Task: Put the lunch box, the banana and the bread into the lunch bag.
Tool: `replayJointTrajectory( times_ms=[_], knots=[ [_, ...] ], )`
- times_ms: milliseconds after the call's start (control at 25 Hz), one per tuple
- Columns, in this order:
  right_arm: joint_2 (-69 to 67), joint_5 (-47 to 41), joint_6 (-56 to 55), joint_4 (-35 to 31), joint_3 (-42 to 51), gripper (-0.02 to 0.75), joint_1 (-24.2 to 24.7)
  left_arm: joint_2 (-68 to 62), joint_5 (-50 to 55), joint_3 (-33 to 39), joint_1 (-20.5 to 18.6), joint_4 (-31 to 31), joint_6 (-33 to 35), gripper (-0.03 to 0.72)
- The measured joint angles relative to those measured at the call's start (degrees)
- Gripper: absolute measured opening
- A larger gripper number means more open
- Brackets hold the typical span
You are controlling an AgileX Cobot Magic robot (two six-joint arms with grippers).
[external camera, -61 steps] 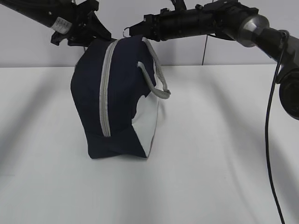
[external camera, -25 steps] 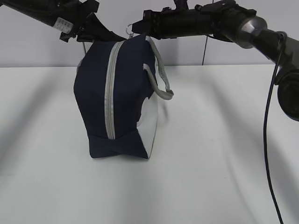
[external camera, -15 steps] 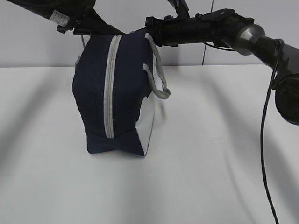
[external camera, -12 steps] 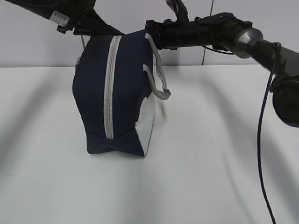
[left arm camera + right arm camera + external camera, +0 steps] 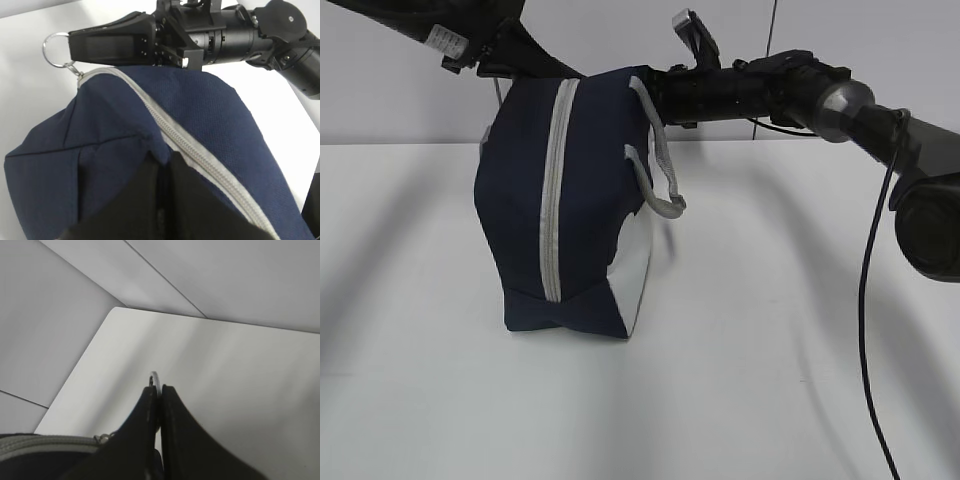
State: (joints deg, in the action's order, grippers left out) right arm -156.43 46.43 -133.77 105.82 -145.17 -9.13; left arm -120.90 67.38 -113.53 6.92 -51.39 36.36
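Observation:
The navy lunch bag (image 5: pixel 590 190) stands on end on the white table, its grey zipper (image 5: pixel 552 190) shut along the side that shows. My left gripper (image 5: pixel 545 68) is shut on a fold of navy fabric at the bag's top; the left wrist view shows the pinch (image 5: pixel 162 157). My right gripper (image 5: pixel 655 88) reaches across to the bag's top and is shut on the zipper's ring pull (image 5: pixel 156 379), which sticks out past its fingertips (image 5: pixel 54 46). The lunch box, banana and bread are out of view.
The bag's grey handle (image 5: pixel 660 180) hangs loose on its right side. The white table (image 5: pixel 770 330) runs back to a grey wall. The right arm's black cable (image 5: pixel 868 300) hangs down at the right.
The right gripper has moved down with the ring pull, which is now hidden behind the bag's top in the exterior view. The bag has straightened a little.

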Motion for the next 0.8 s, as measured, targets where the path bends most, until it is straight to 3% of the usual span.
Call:
replayJointTrajectory(
  times_ms=[120,200,240,320,440,480,600,800],
  knots=[
    [0.00,0.67,0.00,0.00,-0.12,-0.008,0.14,0.00,-0.06,0.00,0.00,0.05,0.00,0.020],
    [0.00,0.78,0.00,0.71,-0.54,0.024,0.18,0.05,-0.17,0.00,0.00,0.18,0.00,0.077],
    [0.00,0.78,0.00,1.00,-0.77,0.059,0.27,0.12,-0.17,0.00,0.00,0.17,0.05,0.125],
    [0.24,0.78,0.56,1.50,-0.90,0.154,0.45,0.65,-0.12,0.00,0.00,0.38,0.05,0.291],
    [1.83,0.78,2.34,1.89,-0.90,0.354,1.00,1.22,-0.11,-0.06,0.00,0.38,0.05,0.521],
    [2.62,0.67,2.59,1.89,-0.90,0.407,1.29,1.22,-0.11,-0.12,-0.06,0.38,0.05,0.566],
    [5.91,0.67,2.92,1.89,-0.90,0.468,2.48,1.22,-0.16,-0.12,-0.48,0.50,-0.33,0.597],
    [12.48,0.67,5.46,1.89,2.83,0.482,3.63,1.73,-0.27,-0.12,-2.03,1.10,-3.91,0.585]
  ],
)
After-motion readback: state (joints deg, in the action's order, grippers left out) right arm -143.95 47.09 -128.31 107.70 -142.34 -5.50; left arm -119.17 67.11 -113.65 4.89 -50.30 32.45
